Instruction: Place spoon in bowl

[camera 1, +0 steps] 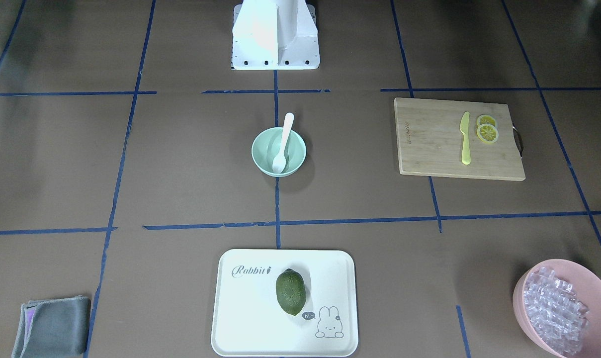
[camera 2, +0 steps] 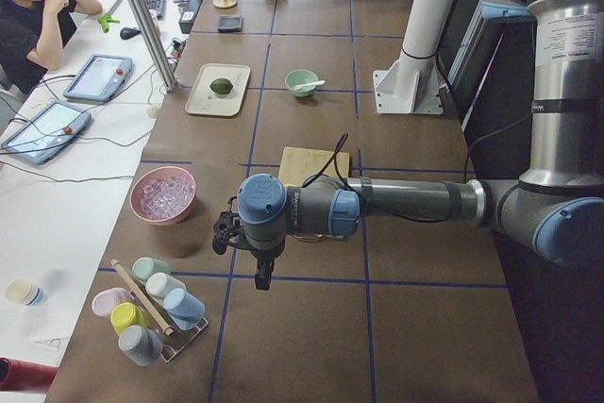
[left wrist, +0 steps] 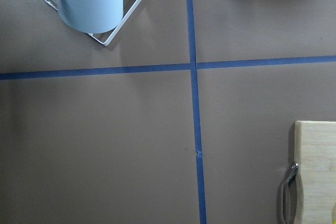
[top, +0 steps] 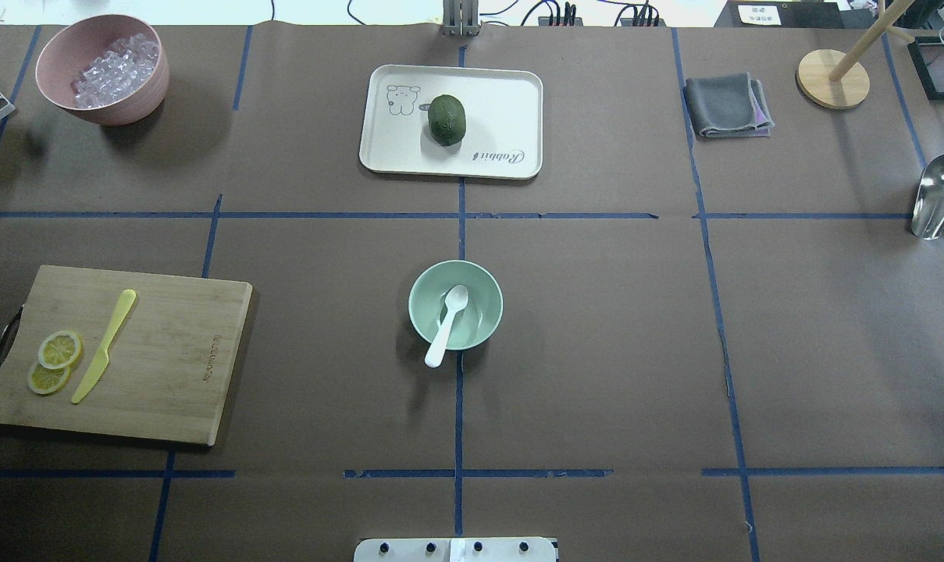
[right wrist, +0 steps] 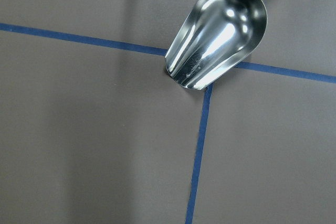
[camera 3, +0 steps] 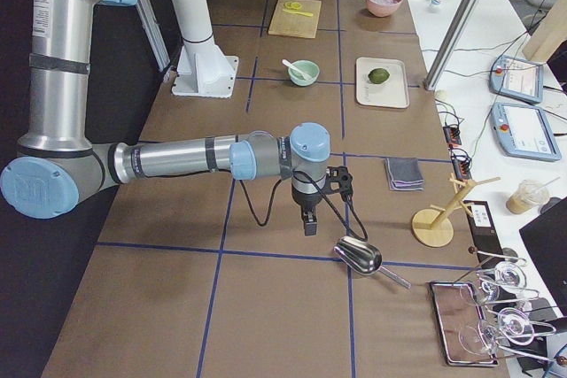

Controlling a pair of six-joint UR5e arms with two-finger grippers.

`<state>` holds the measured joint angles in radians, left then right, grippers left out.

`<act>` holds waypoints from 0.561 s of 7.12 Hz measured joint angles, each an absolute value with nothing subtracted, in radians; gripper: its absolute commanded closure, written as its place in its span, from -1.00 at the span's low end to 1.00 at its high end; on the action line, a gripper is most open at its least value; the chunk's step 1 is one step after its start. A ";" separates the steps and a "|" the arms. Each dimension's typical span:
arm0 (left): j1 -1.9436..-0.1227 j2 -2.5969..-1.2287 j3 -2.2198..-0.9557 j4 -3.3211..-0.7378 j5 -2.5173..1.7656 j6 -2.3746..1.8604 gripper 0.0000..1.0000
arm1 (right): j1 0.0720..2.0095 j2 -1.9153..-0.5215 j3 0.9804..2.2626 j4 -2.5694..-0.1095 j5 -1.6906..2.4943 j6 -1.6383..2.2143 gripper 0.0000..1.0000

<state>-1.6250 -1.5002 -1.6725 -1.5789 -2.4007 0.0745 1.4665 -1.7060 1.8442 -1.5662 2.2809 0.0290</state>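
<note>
The white spoon (top: 447, 324) lies in the mint-green bowl (top: 489, 300) at the table's middle, scoop inside and handle resting over the rim toward the robot's base. Both show in the front view, spoon (camera 1: 283, 143) in bowl (camera 1: 259, 149). No gripper is near them. My left gripper (camera 2: 262, 276) hangs over the table's left end, far from the bowl (camera 2: 300, 81). My right gripper (camera 3: 309, 223) hangs over the right end, far from the bowl (camera 3: 304, 73). Each shows only in a side view, so I cannot tell whether it is open or shut.
A cutting board (top: 167, 343) holds a yellow knife (top: 105, 346) and lemon slices (top: 54, 361). A white tray (top: 511, 101) carries a green fruit (top: 447, 119). A pink bowl (top: 128, 97) of clear cubes, a grey cloth (top: 725, 105), a metal scoop (right wrist: 218, 35) and a cup rack (camera 2: 151, 313) stand at the edges.
</note>
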 measured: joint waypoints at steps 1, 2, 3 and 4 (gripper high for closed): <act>-1.625 -1.501 -1.671 -1.580 -2.404 0.075 -1.00 | 1.466 -1.707 1.845 -1.566 2.281 0.029 -1.00; -1.625 -1.501 -1.670 -1.581 -2.402 0.075 -1.00 | 1.466 -1.708 1.846 -1.566 2.281 0.029 -1.00; -1.624 -1.502 -1.667 -1.581 -2.398 0.073 -1.00 | 1.466 -1.709 1.846 -1.566 2.281 0.029 -1.00; -1.623 -1.503 -1.663 -1.580 -2.396 0.072 -1.00 | 1.466 -1.709 1.846 -1.566 2.282 0.029 -1.00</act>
<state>-1.6235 -1.5025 -1.6627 -1.5805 -2.3960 0.0722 1.4665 -1.7087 1.8456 -1.5662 2.2821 0.0292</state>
